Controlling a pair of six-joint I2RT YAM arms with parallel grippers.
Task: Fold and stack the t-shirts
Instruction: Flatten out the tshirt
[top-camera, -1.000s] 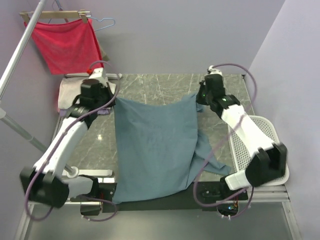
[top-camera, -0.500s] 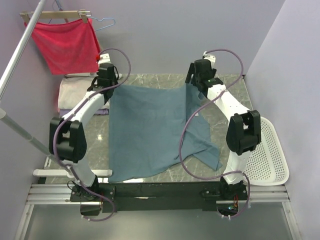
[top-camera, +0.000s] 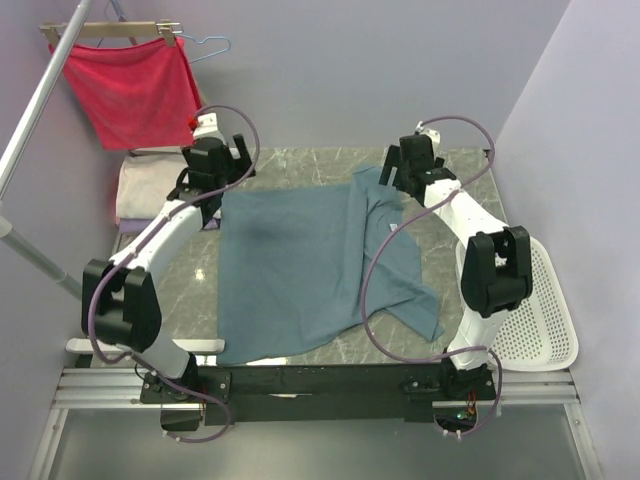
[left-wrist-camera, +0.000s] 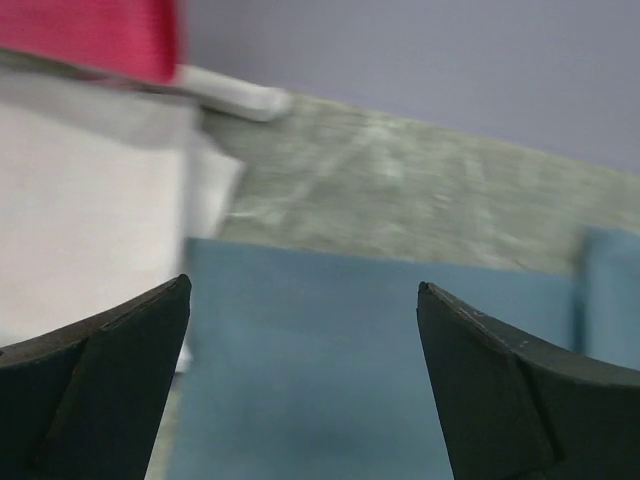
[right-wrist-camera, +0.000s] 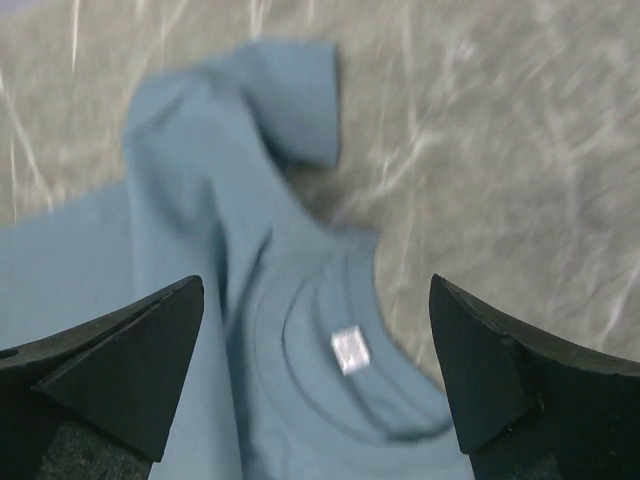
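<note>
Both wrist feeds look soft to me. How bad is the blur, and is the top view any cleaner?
Left wrist: blurred throughout; teal t-shirt, white folded stack and red cloth are soft colour blocks. Right wrist: smeared too, table veins streaked, yet the collar label shows as a pale square. Top external: sharp, evenly lit, one small glare spot beside the shirt.
</note>
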